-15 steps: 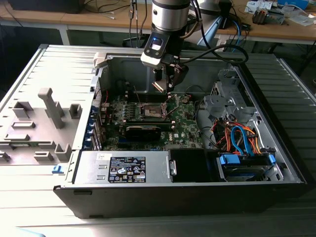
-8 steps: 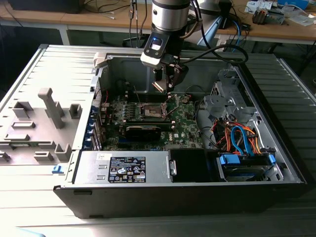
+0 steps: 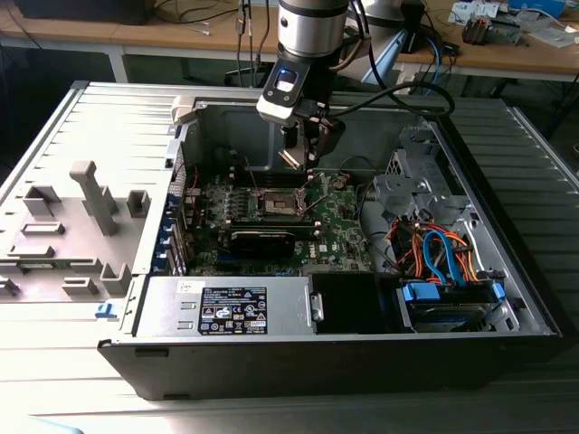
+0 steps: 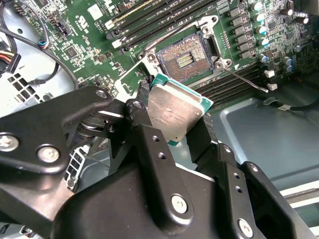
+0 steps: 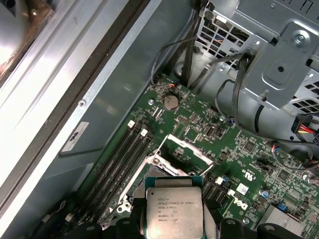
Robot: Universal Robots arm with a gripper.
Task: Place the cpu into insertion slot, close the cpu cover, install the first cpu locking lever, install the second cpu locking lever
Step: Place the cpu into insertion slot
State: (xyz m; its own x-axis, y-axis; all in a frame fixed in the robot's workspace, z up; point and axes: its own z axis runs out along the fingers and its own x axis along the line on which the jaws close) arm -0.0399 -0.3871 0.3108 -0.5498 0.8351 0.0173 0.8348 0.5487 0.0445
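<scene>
An open computer case (image 3: 507, 190) lies on its side, a green circuit board (image 3: 348, 226) on its floor. The gripper (image 3: 306, 161) hangs over the board, its 2 black fingers (image 4: 149, 144) clamped on opposite edges of the cpu (image 4: 174, 112). The cpu is in the air, apart from the insertion slot (image 4: 185, 60), which lies uncovered with its contacts showing. A thin metal lever (image 4: 244, 79) sticks out beside the slot.
</scene>
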